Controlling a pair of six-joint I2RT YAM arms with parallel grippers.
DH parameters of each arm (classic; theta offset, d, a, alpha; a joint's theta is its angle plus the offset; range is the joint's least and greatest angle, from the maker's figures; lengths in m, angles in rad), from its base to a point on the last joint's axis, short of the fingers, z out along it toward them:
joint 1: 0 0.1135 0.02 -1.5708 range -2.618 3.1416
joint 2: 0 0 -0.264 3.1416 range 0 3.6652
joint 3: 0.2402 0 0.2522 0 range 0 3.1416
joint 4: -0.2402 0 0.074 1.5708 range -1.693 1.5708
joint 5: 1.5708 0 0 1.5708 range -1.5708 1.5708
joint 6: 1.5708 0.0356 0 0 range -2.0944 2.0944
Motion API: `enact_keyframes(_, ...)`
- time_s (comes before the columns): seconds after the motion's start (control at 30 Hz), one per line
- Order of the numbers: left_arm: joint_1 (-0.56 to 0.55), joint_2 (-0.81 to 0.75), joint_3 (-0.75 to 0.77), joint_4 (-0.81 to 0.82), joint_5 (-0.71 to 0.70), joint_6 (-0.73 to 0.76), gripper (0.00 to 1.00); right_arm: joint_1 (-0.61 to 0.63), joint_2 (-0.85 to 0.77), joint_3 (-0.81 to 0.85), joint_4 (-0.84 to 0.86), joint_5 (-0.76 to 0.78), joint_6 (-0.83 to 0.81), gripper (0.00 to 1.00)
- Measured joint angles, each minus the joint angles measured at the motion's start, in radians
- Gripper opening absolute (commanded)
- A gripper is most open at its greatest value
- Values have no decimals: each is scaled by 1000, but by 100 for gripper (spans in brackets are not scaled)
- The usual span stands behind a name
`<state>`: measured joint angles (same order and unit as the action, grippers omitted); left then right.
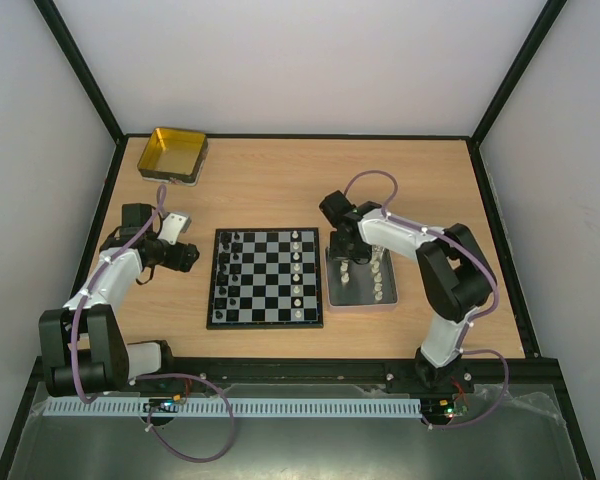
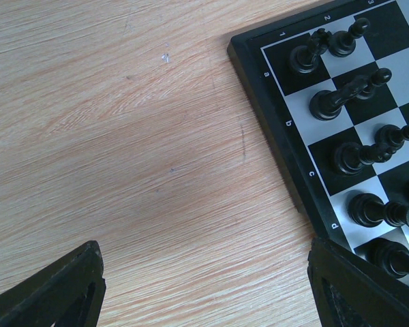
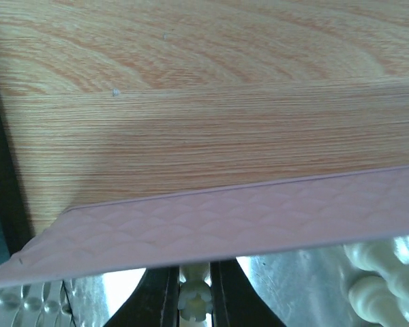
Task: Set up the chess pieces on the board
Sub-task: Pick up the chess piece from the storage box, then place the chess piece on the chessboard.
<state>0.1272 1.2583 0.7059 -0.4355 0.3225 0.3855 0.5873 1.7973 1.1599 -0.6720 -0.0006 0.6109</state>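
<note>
The board point(image 1: 270, 302) lies mid-table, with black chess pieces point(image 1: 230, 270) along its left two columns and several white ones point(image 1: 297, 275) down a right-hand column. In the left wrist view the board's dark border point(image 2: 273, 129) and black pieces point(image 2: 327, 102) fill the upper right. My left gripper point(image 2: 204, 293) hangs open over bare wood just left of the board, nothing between its fingers point(image 2: 61, 293). My right gripper point(image 3: 195, 300) reaches down into the silver tray point(image 1: 365, 303) and is shut on a white chess piece point(image 3: 195, 296), whose notched head shows between the dark fingers.
More white pieces point(image 3: 378, 286) lie in the tray to the right of the held one; its embossed wall point(image 3: 225, 218) crosses the right wrist view. A yellow square tin point(image 1: 173, 153) sits at the far left corner. Black frame rails edge the table.
</note>
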Motion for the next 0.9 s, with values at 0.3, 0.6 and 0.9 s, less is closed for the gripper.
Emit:
enact_keyframes(0.3,0,2,0,0,4,0,82,3,-78,16,-69,46,-8,5)
enact_keyframes(0.6,0,2,0,0,7,0,81,62,-60,277,-164,85,-29,4)
enact_keyframes(0.9,0,2,0,0,7,0,82,84,143,450,-187,54,-52,4)
